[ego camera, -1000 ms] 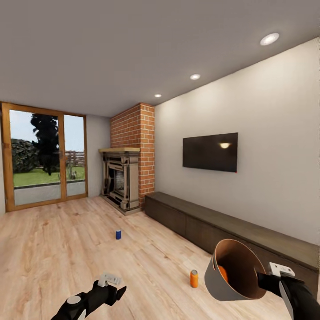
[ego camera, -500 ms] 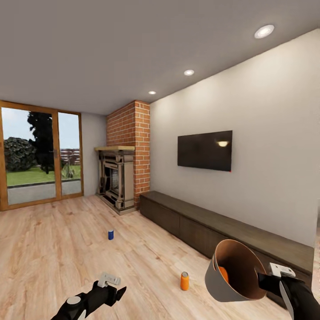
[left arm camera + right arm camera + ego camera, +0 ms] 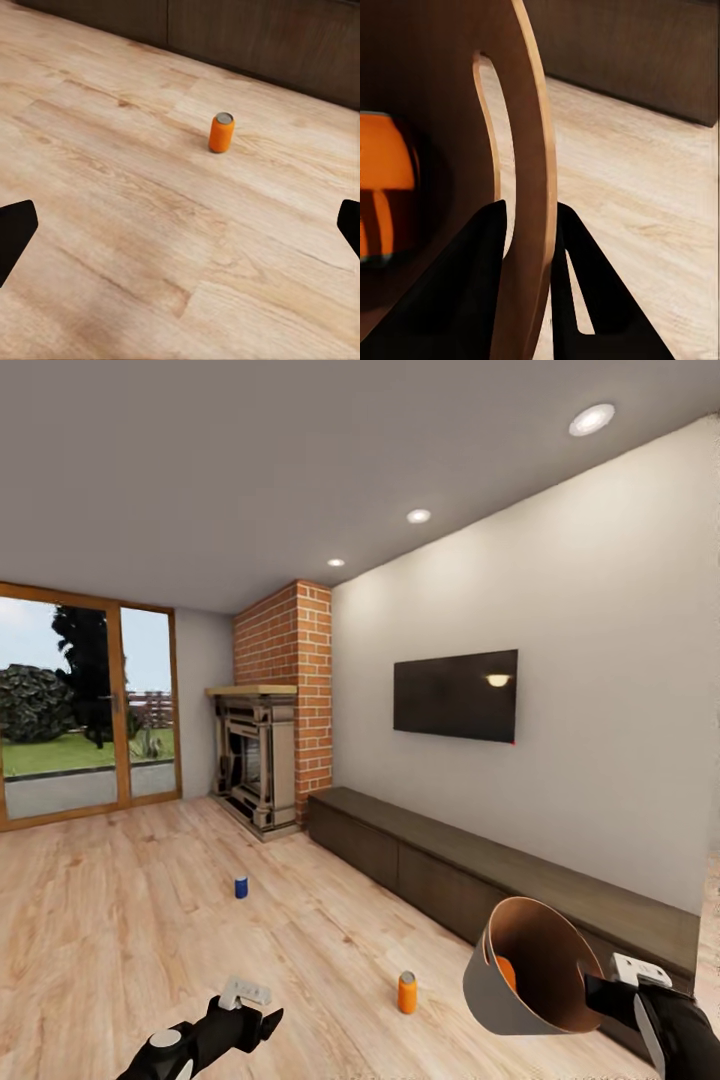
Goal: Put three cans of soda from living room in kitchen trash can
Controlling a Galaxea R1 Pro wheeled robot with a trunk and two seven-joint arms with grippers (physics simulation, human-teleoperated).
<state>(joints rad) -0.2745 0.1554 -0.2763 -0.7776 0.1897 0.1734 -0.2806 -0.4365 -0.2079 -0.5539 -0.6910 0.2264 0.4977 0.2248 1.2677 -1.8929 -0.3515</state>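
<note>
One can [image 3: 407, 993] stands right of and nearer than the other can [image 3: 241, 887].

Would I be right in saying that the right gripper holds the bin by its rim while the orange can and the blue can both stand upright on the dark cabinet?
Not quite: the orange can and blue can stand on the wooden floor, as the head view shows, not on the dark cabinet. The right gripper does hold the bin by its rim.
</note>
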